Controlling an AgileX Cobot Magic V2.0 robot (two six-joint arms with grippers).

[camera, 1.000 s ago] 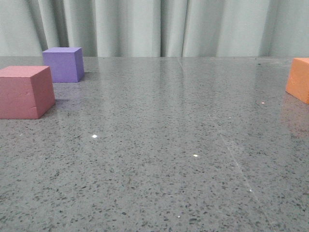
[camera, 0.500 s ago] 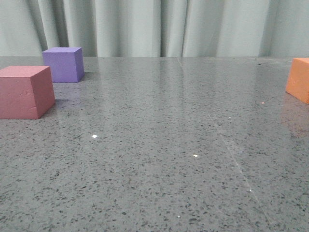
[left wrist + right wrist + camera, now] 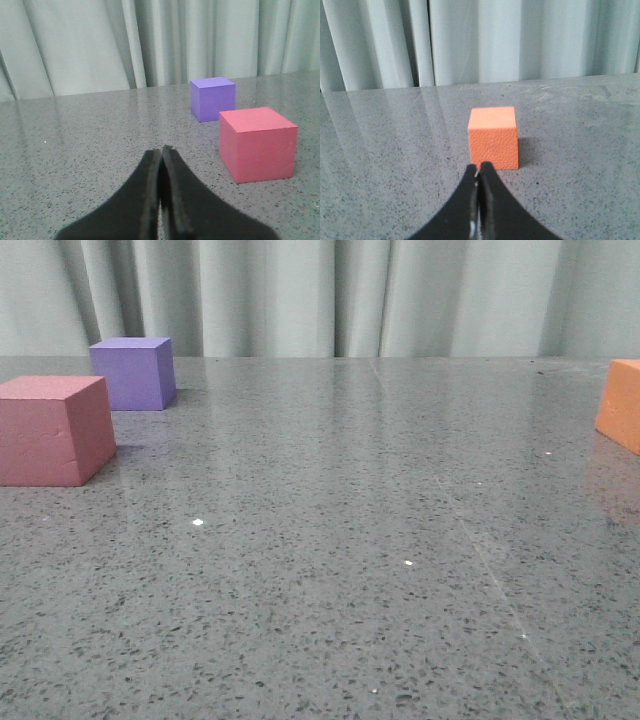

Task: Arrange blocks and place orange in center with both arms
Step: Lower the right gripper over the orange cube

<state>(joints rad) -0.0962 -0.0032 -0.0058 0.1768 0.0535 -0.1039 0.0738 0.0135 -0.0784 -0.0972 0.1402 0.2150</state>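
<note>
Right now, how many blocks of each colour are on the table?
Pinkish-red block: 1
Purple block: 1
Orange block: 1
Total: 3

Orange cube (image 3: 492, 136), speckled grey table (image 3: 330, 540)

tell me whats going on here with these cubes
Nothing is being held yet. Both grippers have their jaws shut and empty. The right gripper points at the orange foam cube, which sits alone at the table's right edge. The left gripper is near the pinkish-red foam cube, with the purple foam cube just behind it on the left side. The middle of the grey speckled table holds no cube.
</note>
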